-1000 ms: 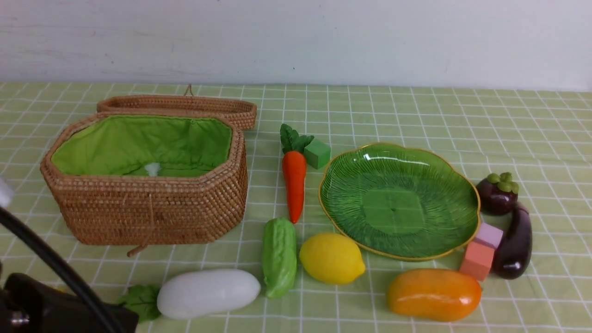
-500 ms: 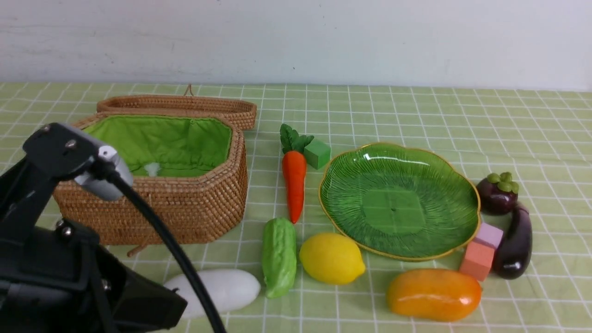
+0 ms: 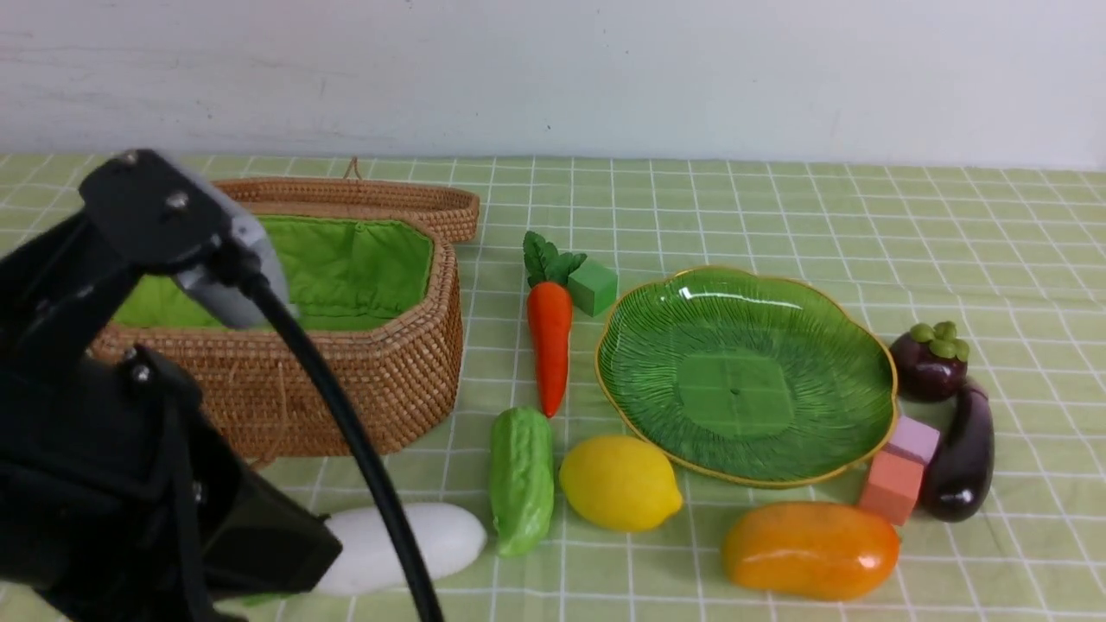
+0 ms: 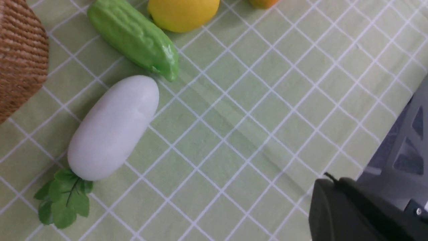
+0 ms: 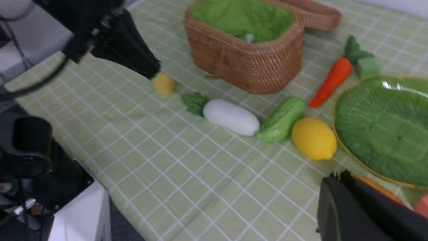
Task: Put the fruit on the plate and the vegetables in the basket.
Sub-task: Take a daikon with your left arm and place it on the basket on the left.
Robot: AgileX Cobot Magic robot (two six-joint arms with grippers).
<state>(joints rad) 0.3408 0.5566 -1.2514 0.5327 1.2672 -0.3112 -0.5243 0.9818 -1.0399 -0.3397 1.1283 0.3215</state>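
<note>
So, nearest the camera: the left arm (image 3: 130, 432) has swung up big into the front view over the last second. It now covers the white radish (image 3: 415, 540) at its leaf end and the near-left corner of the basket (image 3: 380, 380).

The left gripper (image 5: 152, 68) is pinched closed on nothing, hanging over the checked cloth (image 3: 691, 207) near that leafy end. The right gripper (image 5: 334, 187) has just gone from part-open to closed too, and it looks empty, held high above the table.

Nothing else has budged. The radish, cucumber (image 3: 521, 479), lemon (image 3: 619, 482) and mango are all in the front row on the cloth. Behind them the carrot (image 3: 549, 341) lies beside the plate (image 3: 743, 380), which is bare. The eggplant (image 3: 963, 453) and mangosteen (image 3: 929, 363) are touching each other off its right side. Farthest back, the basket is open with its lid (image 3: 346, 194) flopped behind, and I can't see any veg inside.

My read is that sorting hasn't started. The left arm looks lined up for the radish, but its jaws need to open first.
</note>
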